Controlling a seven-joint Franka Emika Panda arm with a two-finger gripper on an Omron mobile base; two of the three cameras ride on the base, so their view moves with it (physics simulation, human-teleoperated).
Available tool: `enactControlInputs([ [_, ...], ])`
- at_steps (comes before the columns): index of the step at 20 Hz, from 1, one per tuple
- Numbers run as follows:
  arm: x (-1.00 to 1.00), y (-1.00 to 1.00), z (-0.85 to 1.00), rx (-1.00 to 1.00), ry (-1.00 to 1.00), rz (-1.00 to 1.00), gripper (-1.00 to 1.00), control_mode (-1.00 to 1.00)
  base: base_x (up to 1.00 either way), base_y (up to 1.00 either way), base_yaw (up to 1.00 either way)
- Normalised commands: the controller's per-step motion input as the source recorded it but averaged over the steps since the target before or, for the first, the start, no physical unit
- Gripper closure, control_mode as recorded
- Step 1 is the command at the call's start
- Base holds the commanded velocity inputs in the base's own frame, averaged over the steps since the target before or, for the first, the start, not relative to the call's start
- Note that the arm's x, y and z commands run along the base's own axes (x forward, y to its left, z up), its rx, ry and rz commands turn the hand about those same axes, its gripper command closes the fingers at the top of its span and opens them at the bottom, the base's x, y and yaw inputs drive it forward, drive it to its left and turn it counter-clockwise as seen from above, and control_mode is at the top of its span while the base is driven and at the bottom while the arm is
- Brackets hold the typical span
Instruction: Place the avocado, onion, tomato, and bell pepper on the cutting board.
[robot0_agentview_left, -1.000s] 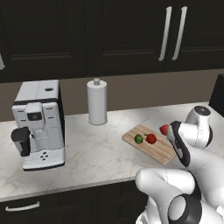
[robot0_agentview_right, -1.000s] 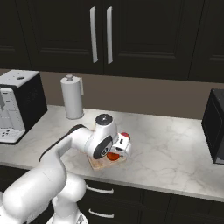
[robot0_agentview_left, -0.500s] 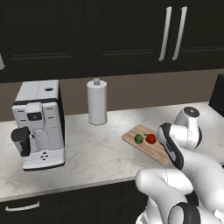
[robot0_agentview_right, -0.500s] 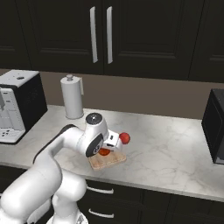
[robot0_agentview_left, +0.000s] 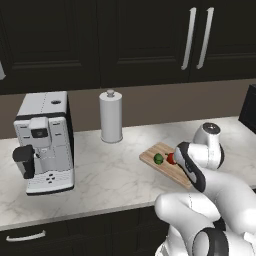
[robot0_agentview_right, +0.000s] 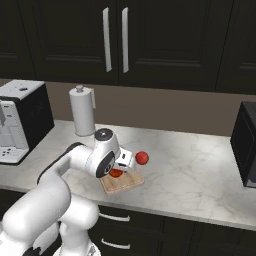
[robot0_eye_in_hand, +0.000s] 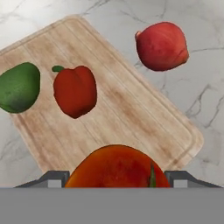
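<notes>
The white arm bends forward and down over the counter (robot0_agentview_left: 115, 170), and its hand hangs low above the near part of the cutting board (robot0_eye_in_hand: 131, 109). In the hand view the gripper (robot0_eye_in_hand: 114, 178) looks straight down on the board. An orange-red tomato (robot0_eye_in_hand: 116, 168) sits between the two dark fingertips (robot0_eye_in_hand: 52, 178), right at the bottom of that view. The fingers stand on both sides of it, about as far apart as the tomato is wide, but I cannot tell if they really press on it.

The cutting board is a light-brown wooden rectangle with plank lines and rounded corners. It lies flat on the pale marble counter, in front and to the right of the paper towel roll (robot0_agentview_left: 111, 116). The avocado (robot0_eye_in_hand: 18, 86) is dark green and egg-shaped, and it lies at one edge of the board, partly over the rim. Just beside it, but apart from it, lies the red bell pepper (robot0_eye_in_hand: 75, 90) with a short green stem. Both rest on the wood.

The onion (robot0_eye_in_hand: 162, 46) is red and roundish with a small pointed tip. It lies on the marble just beside the long edge of the board, not on it. In the right base view it shows as a red ball beside the hand. A coffee machine (robot0_agentview_left: 45, 142) stands at the left end of the counter, well apart from the board.
</notes>
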Motion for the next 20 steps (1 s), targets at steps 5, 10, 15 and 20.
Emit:
enactControlInputs([
  [5,0.0,0.06,-0.36,0.0,0.05,0.0,1.0,-1.0,0.0,0.0,0.0],
  [10,0.02,0.15,-0.29,0.0,0.02,0.0,1.0,-1.0,0.0,0.0,0.0],
  [15,0.0,0.07,-0.41,0.0,0.01,0.0,1.0,-1.0,0.0,0.0,0.0],
  [20,0.0,0.07,-0.63,0.0,0.02,0.0,1.0,-1.0,0.0,0.0,0.0],
])
